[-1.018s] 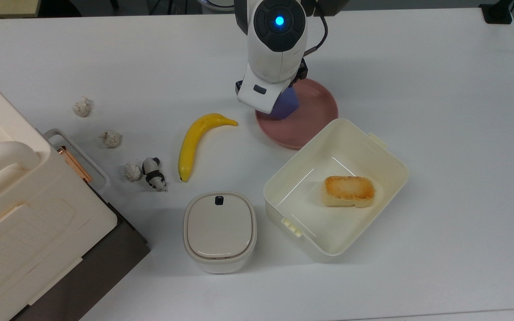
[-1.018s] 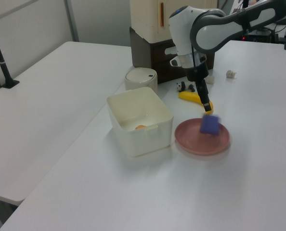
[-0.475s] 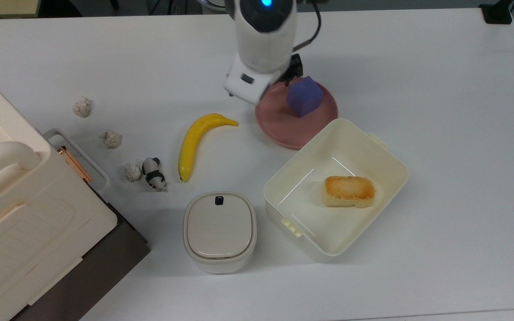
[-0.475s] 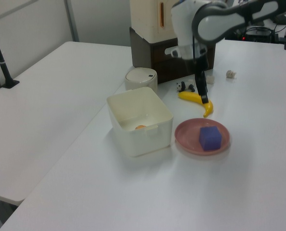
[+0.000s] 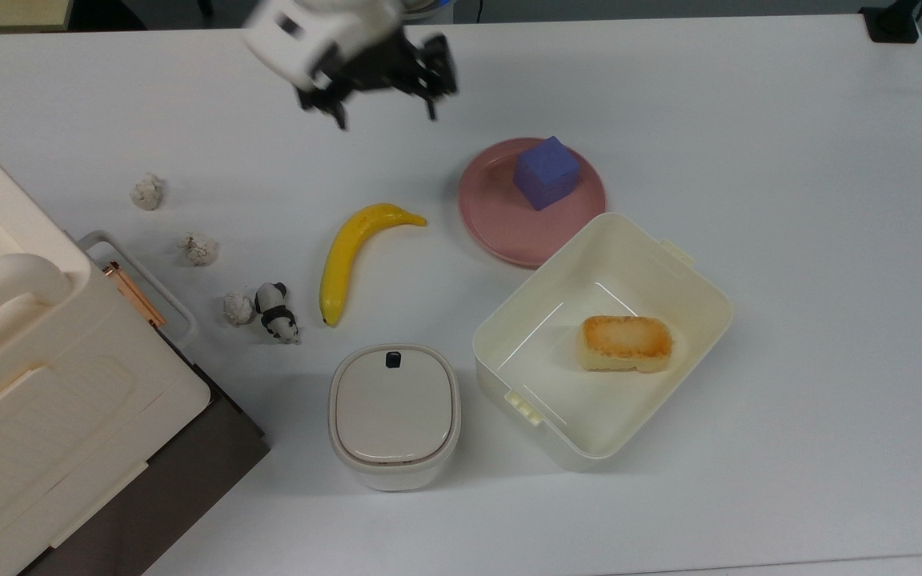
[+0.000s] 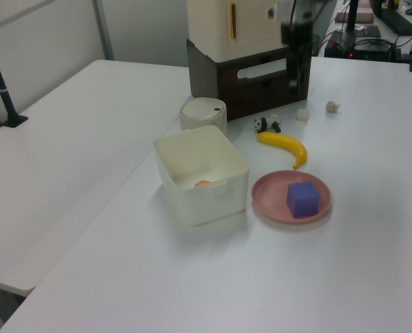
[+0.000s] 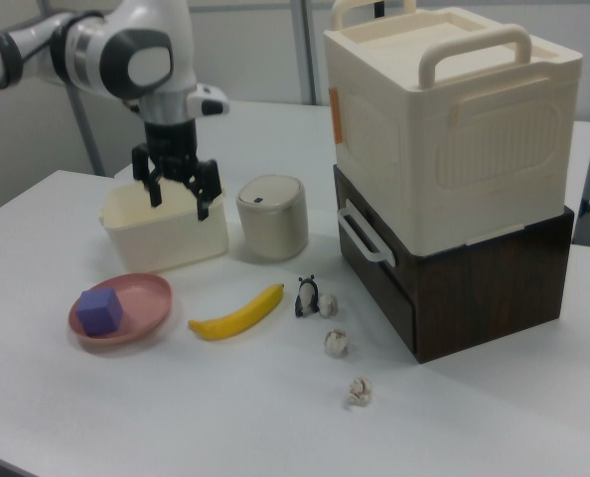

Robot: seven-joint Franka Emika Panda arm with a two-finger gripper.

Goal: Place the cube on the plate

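Claw [image 7: 179, 194] spread, empty, upper left of right view; matte periwinkle cube [image 5: 546, 173] rests on dusty-pink plate [image 5: 501, 228].

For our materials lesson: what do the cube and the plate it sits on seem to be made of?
Cube: probably foam or soft plastic, matte blue-purple faces without glare. Plate: likely plastic, dusty pink, matte, with a raised moulded rim.
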